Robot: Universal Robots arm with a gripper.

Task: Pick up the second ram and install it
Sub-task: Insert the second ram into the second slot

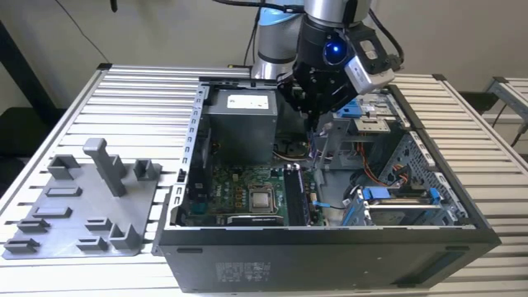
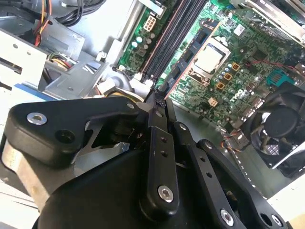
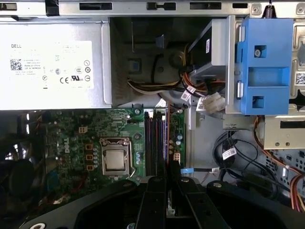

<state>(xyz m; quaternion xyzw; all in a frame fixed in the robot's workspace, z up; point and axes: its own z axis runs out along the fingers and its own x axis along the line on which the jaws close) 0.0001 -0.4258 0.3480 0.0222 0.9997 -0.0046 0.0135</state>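
second ram (image 2: 190,61) sat pinched edge-on between the pressed-together fingers of the pincer (image 2: 159,98), a thin dark board reaching from the fingertips out over the motherboard (image 2: 238,43). in the exterior view the pincer (image 1: 312,114) hung inside the open computer case (image 1: 330,247), above the row of memory slots (image 1: 295,195) beside the processor (image 1: 262,199). in the first wrist view the slots (image 3: 156,140) ran as dark parallel channels just beside the processor socket (image 3: 114,160), with the pincer (image 3: 167,179) lined up near their end. whether the stick was already touching a slot could not be told. the grey fixture plate (image 1: 83,210) lay on the worktop (image 1: 140,93) at the exterior view's left, well apart from the case. the risk, as i judged it, was misalignment: a stick tilted or offset from its channel could jam on the slot wall or seat at one end alone. loose cables (image 3: 228,152) lay near the slots and might snag.
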